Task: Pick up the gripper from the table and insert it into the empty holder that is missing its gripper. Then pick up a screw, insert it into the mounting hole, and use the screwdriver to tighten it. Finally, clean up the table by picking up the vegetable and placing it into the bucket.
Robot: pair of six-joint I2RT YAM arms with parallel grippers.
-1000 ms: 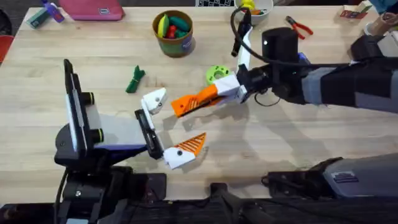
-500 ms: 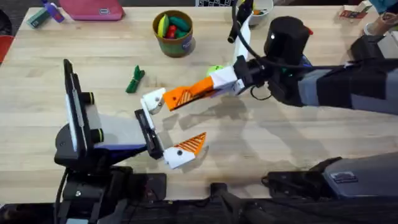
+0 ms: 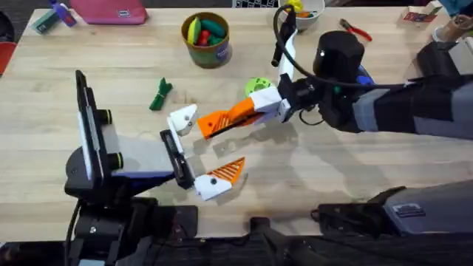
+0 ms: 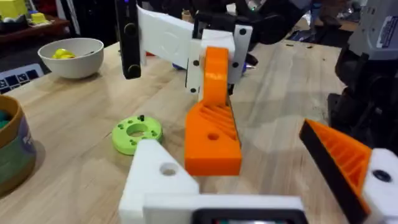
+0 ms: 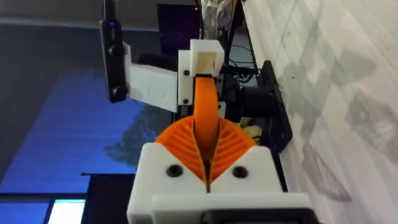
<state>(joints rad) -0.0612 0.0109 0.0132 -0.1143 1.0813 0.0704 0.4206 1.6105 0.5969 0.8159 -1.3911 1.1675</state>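
Overhead, the right gripper [image 3: 247, 112] reaches in from the right side of the table, its two orange-padded fingers pressed together on the loose orange wedge, which sticks out past the fingertips toward the left arm. The wedge's free end sits just beside the holder [image 3: 182, 118], the bare white block on the left arm's upper jaw tip; whether the two touch is not clear from above. The left gripper [image 3: 198, 151] stands wide apart, its other jaw tip carrying its own orange pad lower down near the table's front edge.

In the left wrist view the wedge [image 4: 213, 121] hangs nose-down (ribbed face toward the camera, a small hole in it), pinched at its top by the right arm's white fingers, and its lower end is right next to the holder [image 4: 155, 177], slightly to one side of it rather than seated on it. The holder's mounting hole faces up and is open.

In the right wrist view the orange ribbed pads [image 5: 177, 140] close on the thin orange wedge [image 5: 205, 106] between them.

The vegetable [image 3: 160, 94] lies on the wood beyond the left arm, well apart from both grippers. The bucket [image 3: 206, 49] stands near the table's far edge with colourful items inside. A green disc [image 3: 256, 86] lies just behind the right gripper's fingers.
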